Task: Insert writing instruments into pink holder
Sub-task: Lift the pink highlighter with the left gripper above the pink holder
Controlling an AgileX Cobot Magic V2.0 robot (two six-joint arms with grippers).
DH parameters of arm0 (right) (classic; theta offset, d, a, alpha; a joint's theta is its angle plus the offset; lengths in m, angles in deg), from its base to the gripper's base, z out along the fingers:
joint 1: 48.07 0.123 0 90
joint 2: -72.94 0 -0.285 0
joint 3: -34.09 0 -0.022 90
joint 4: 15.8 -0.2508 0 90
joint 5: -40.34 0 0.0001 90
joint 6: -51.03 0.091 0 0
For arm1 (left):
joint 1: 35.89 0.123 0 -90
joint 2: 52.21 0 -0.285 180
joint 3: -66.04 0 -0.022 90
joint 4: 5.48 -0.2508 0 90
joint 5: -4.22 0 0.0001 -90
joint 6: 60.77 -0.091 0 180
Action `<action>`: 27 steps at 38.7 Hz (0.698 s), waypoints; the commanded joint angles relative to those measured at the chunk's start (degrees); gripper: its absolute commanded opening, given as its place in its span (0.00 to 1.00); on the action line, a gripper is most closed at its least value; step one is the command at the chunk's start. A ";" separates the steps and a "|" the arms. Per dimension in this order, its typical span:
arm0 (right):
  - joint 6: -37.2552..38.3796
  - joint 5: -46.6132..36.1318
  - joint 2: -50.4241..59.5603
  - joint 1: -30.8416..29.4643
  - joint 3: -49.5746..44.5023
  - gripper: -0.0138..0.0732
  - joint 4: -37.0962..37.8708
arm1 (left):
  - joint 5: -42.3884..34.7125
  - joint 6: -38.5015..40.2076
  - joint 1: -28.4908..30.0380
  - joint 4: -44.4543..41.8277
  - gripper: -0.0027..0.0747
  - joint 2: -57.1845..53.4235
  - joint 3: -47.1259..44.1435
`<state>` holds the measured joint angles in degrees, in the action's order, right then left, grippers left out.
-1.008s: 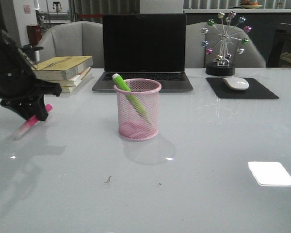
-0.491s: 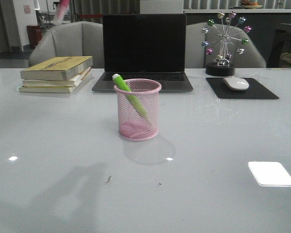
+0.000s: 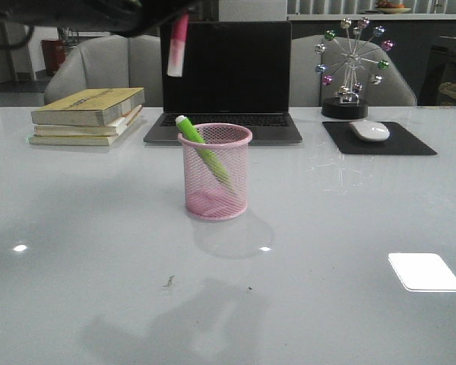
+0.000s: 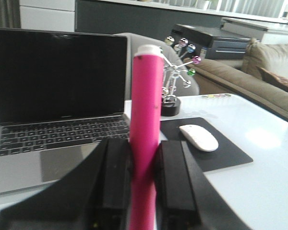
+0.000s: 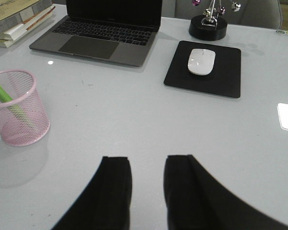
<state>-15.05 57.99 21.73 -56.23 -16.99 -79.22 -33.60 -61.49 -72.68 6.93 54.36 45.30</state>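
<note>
The left pincer [image 4: 143, 191] is clamped on the pink highlighter [image 3: 178, 46], carried high at about 11 o'clock from the pink mesh holder [image 3: 216, 172], where the green highlighter [image 3: 204, 150] already leans. Next: bring it over the rim, keep it upright, lower and release. The right pincer [image 5: 147, 191] hangs apart, empty. Glossy pale desk [image 3: 349, 243] with laptop [image 3: 225, 80], books [image 3: 87, 114], mouse [image 3: 370, 131]; office chairs behind
</note>
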 commanded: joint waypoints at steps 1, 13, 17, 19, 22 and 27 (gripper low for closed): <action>0.12 -1.23 -0.04 -0.02 1.55 0.52 -1.40 | -10.77 0.72 -1.43 0.00 0.15 1.12 1.46; 0.12 -1.93 -0.04 -0.02 1.55 0.52 -1.40 | -18.79 7.55 -2.15 -0.55 0.15 9.57 1.46; 0.12 -1.99 -0.04 -0.02 1.55 0.52 -1.40 | -21.57 7.98 -2.66 -0.93 0.15 11.01 1.46; 0.12 -1.99 -0.04 -0.02 1.55 0.52 -1.40 | -22.97 7.98 -2.68 -1.89 0.15 11.28 1.46; 0.12 -2.11 -0.04 -0.02 1.55 0.52 -1.40 | -24.42 7.98 -2.76 -3.56 0.15 11.66 1.46; 0.12 -2.23 -0.04 -0.02 1.55 0.52 -1.40 | -24.40 7.98 -2.81 -5.31 0.16 11.66 1.46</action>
<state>-15.05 58.04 21.73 -56.23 -16.99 -79.22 -52.19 -54.20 -74.99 3.27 68.91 45.30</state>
